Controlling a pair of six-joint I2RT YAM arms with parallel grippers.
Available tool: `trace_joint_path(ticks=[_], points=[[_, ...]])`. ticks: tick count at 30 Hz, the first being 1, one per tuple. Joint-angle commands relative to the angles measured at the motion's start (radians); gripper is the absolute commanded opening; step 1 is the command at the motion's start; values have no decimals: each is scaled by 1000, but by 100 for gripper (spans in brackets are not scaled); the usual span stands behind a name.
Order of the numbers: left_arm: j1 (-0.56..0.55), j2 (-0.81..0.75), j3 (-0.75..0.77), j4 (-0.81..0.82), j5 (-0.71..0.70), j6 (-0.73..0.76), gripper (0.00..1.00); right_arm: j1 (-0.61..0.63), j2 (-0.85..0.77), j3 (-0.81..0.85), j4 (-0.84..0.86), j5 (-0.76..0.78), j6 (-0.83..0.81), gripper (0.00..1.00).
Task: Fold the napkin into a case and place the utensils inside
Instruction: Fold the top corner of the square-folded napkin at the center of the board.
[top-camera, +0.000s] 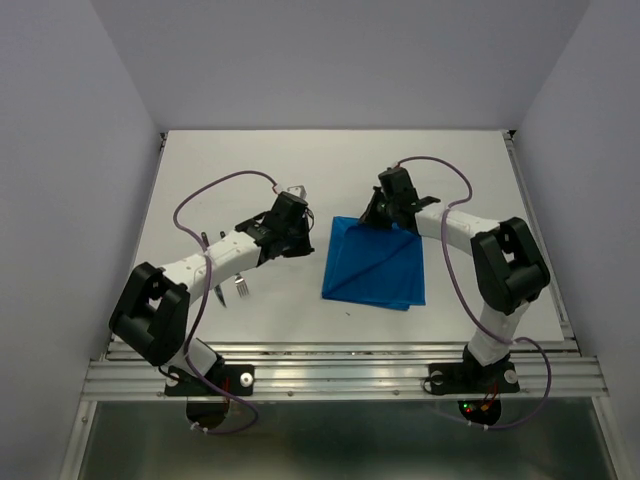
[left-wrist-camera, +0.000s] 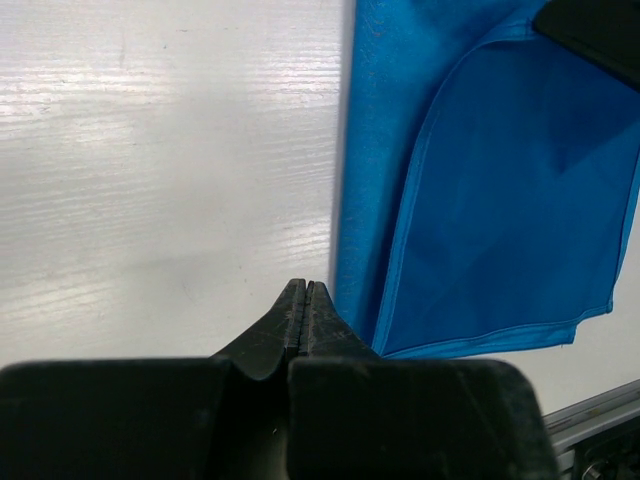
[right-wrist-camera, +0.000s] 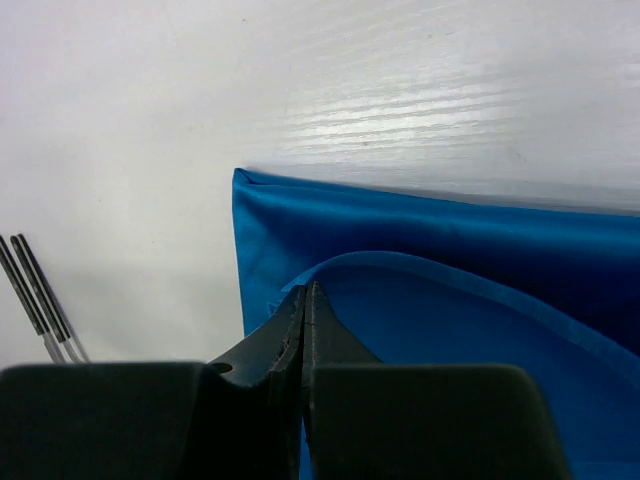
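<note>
The napkin (top-camera: 375, 265) is being observed at the middle of the table (top-camera: 250, 160), about square. The right pincer (right-wrist-camera: 303, 292), closed, is being held at its far hem, nearer. The left pincer (left-wrist-camera: 305, 290), closed and empty, is being held just left.

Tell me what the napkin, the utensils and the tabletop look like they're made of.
Napkin: thin woven cloth, probably; bright blue, matte, soft creases and a stitched hem.
Utensils: likely metal; slim, silver-grey, slightly shiny.
Tabletop: white, faintly glossy, fine grain lines; painted wood or laminate, cannot tell which.
</note>
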Motion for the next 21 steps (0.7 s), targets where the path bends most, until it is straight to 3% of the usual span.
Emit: trace_joint_path(ticks=[1, 21], points=[[7, -58, 22, -9, -27, 15, 0, 26, 31, 57, 47, -29, -20, 1], [7, -70, 0, 1, -14, 8, 0, 53, 120, 156, 20, -52, -69, 1]])
